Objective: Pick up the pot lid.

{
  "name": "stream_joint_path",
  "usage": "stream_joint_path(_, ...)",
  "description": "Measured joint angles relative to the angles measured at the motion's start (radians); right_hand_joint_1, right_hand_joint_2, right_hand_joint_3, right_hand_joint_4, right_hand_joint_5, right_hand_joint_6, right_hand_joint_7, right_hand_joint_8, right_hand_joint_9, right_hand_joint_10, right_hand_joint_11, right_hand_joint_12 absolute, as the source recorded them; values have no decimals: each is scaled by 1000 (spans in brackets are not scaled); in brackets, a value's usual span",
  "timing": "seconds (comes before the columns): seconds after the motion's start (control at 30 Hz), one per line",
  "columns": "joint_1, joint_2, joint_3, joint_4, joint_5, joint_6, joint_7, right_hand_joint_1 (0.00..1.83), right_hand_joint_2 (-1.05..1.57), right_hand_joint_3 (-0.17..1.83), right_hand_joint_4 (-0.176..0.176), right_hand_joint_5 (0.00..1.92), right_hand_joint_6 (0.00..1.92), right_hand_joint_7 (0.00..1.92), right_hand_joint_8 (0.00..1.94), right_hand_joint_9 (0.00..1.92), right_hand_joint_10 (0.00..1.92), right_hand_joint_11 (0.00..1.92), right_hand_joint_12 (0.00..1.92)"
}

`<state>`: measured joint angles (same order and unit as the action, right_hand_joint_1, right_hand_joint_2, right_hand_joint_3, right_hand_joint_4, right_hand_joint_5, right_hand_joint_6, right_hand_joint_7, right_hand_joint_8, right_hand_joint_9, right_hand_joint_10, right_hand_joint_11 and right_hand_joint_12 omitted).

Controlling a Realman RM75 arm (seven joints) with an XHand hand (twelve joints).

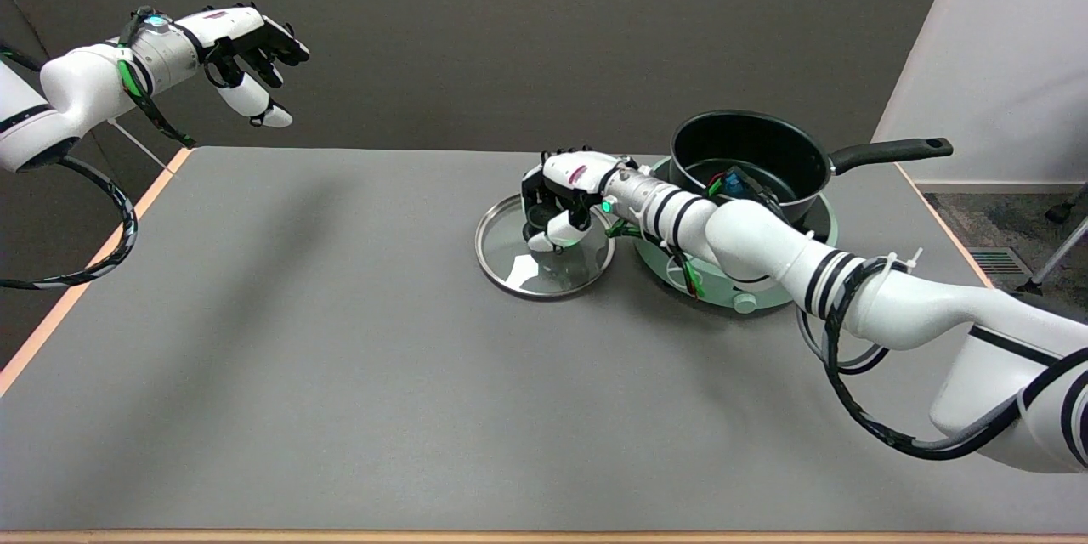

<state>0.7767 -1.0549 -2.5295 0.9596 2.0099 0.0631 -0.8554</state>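
Leftmost, the idle left hand (246, 59) hangs in the air above the table's (255, 357) far-left corner, fingers loosely curled, holding nothing. Near the centre, the pot lid (544, 259), glass with a metal rim, lies flat on the grey tabletop. The right hand (563, 200) sits over the lid's middle, fingers curled down around where its knob would be; whether they actually grip it cannot be told. Just beside the lid, a black saucepan (748, 153) stands uncovered on a pale green round base (748, 293), handle pointing right.
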Motion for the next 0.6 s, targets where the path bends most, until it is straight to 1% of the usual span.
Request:
stream_joint_path(0.4,0,1,10,9,0,-4,1,1324,973,581,19,570,1137,731,1555,674,1810,451,1921)
stream_joint_path(0.47,0,1,12,11,0,-5,2,1290,1027,547,48,565,1118,693,1602,743,1921,382,1898)
stream_joint_path(0.5,0,1,12,11,0,-5,2,1298,1013,559,41,572,1128,701,1593,723,1898,401,1905)
stream_joint_path(0.53,0,1,12,12,0,-5,2,1320,972,591,24,574,1148,730,1570,675,1833,456,1920)
stream_joint_path(0.6,0,1,13,12,0,-5,3,1320,968,598,26,569,1152,733,1566,673,1830,462,1921)
